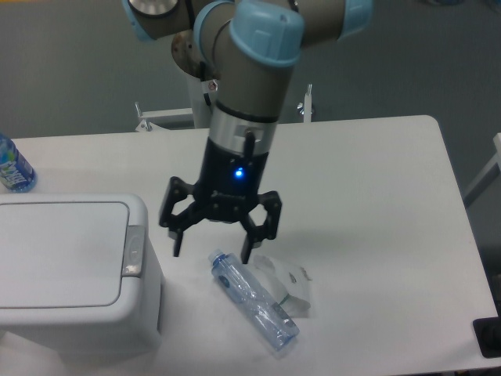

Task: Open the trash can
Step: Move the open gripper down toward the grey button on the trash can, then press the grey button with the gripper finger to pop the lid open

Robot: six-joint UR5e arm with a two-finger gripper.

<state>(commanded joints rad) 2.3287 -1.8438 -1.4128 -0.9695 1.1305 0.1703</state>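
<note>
clear bottle [254, 300] lying beside crumpled carton [291, 284]

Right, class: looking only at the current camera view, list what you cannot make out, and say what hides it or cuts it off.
- Trash can: its left side and base run off the frame edges; the inside is hidden by the closed lid.
- Blue bottle at far left: cut by the left edge.
- White packaging beside the clear bottle: too blurred to identify.
- Black object at bottom right: cropped by the frame.
- Gripper: height above the table unclear from this angle.

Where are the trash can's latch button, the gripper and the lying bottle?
latch button [134, 251], fixed camera, middle of the grey tab
gripper [211, 252], fixed camera, midway between fingertips
lying bottle [254, 301], fixed camera, mid-body
</note>
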